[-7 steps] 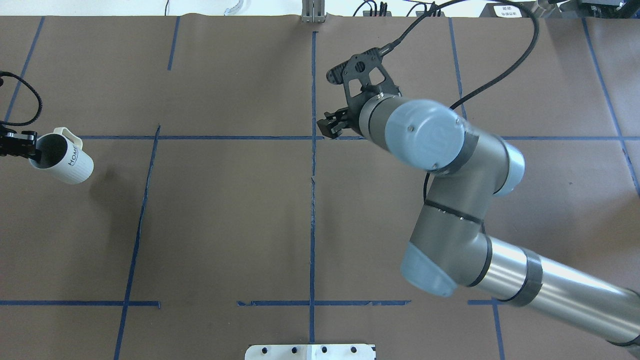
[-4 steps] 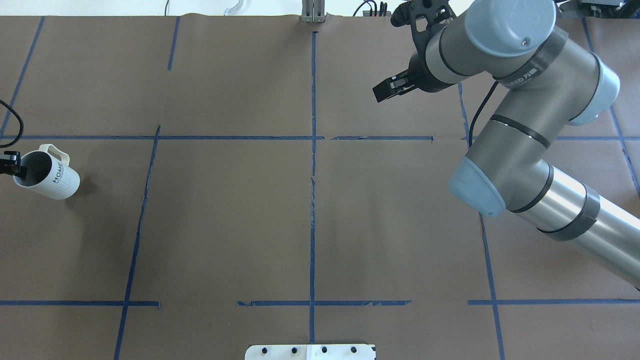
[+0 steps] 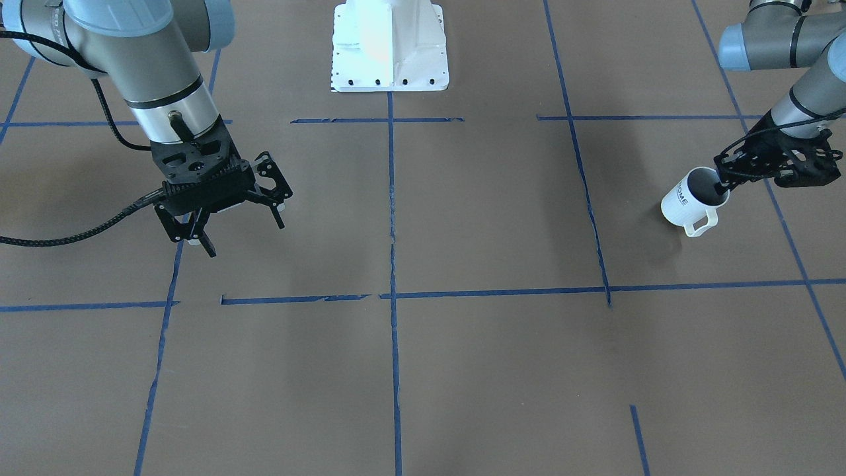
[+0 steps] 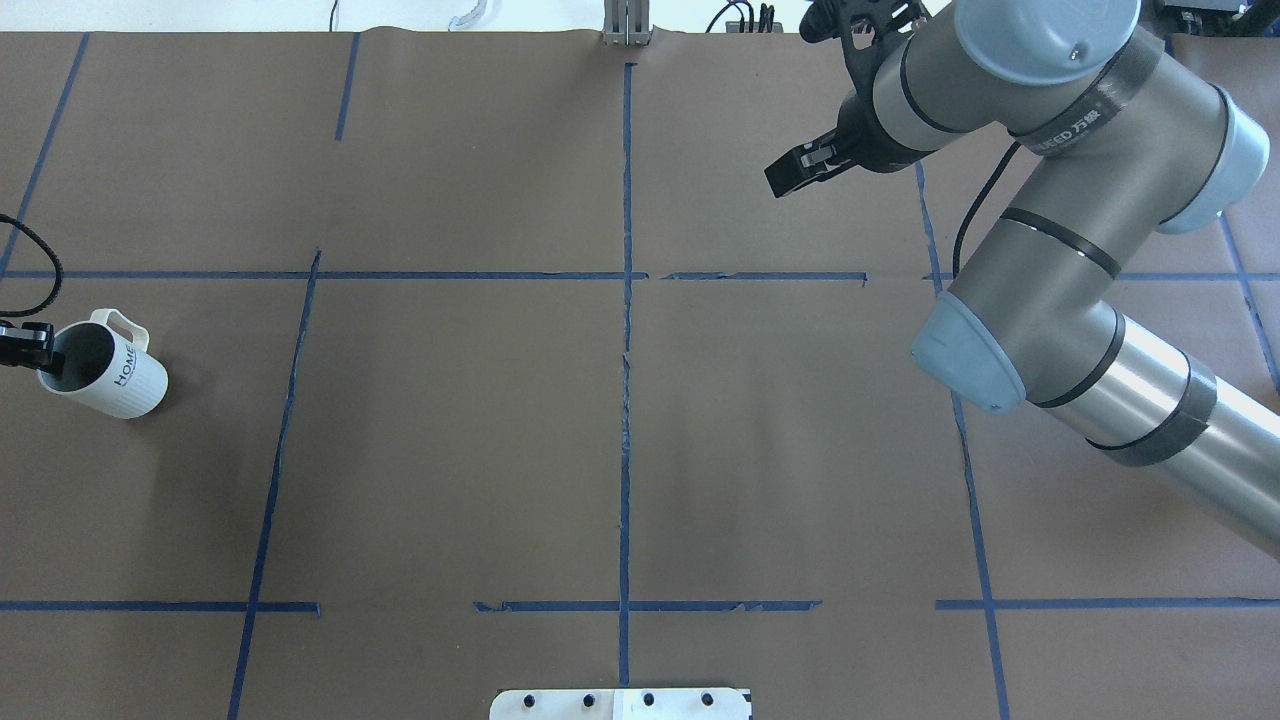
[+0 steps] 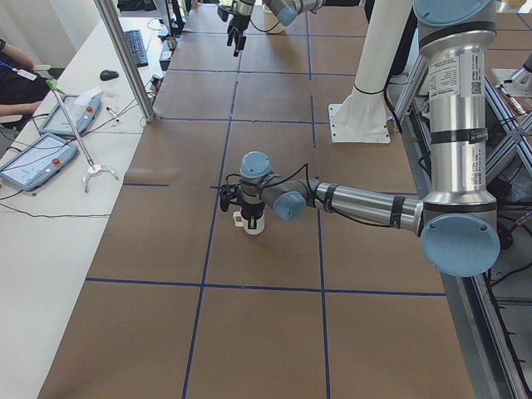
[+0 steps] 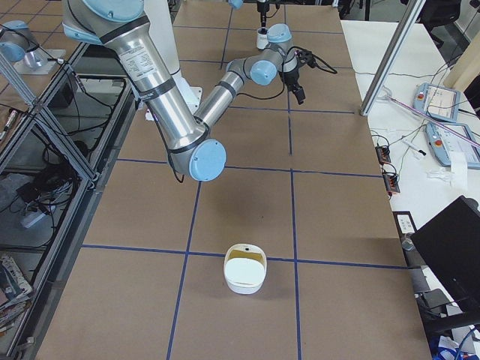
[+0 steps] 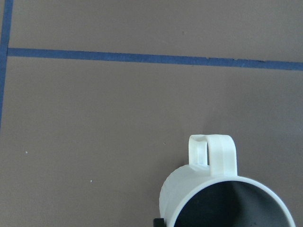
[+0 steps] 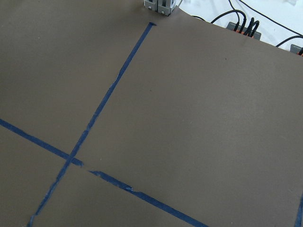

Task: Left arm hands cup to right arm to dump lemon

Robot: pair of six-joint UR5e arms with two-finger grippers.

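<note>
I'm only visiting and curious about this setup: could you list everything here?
cup: one, white with black HOME lettering, far on the robot's left, rim gripped.
bowl: one, white, table's end on the robot's right.
table cover: one, brown, gridded with blue tape.
base plate: one, white, at the robot's edge.
left gripper: one, black, shut on the cup.
right gripper: one, black, open and empty, over the table.

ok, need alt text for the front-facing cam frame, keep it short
At the view's right, the left arm holds a white HOME mug by its rim, jaws shut on it, handle toward the camera. At the view's left, the right arm hangs over the brown, blue-taped table with jaws open and empty.
</note>
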